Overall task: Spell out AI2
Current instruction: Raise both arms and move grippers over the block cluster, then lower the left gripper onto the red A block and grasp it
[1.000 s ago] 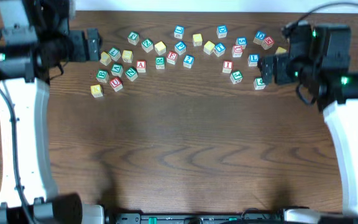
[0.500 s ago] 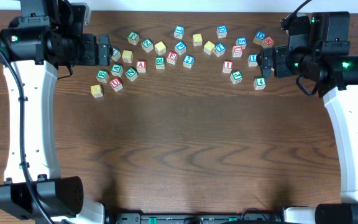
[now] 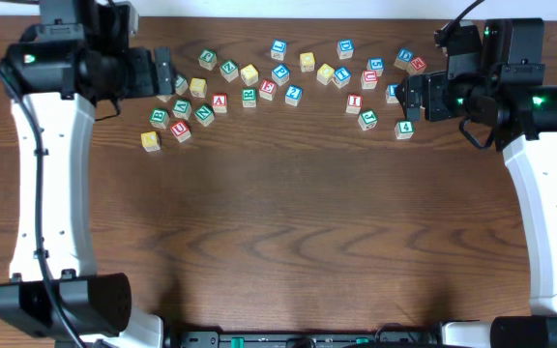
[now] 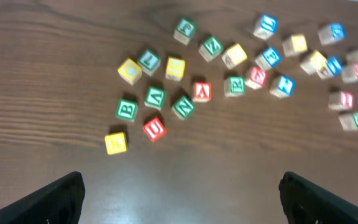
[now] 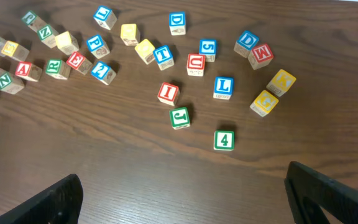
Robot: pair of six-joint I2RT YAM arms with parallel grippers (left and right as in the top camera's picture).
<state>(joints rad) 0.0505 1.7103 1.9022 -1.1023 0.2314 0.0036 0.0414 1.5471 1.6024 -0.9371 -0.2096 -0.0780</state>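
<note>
Cubes of small pale wood lie scattered along the far edge of the brown table (image 3: 278, 222). The red-A cube (image 3: 219, 101) sits near the left tool (image 3: 165, 75) and the red-I cube (image 3: 354, 101) near the right tool (image 3: 406, 97). What seems to be the blue-2 cube (image 3: 293, 94) lies between them. Both tools gape wide and empty, each probably covering its own half.

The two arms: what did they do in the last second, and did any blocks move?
The left gripper slid right, up to the edge of the blocks; the right gripper edged slightly forward. Nothing was picked up. Both stayed open and empty, and no block moved.
</note>
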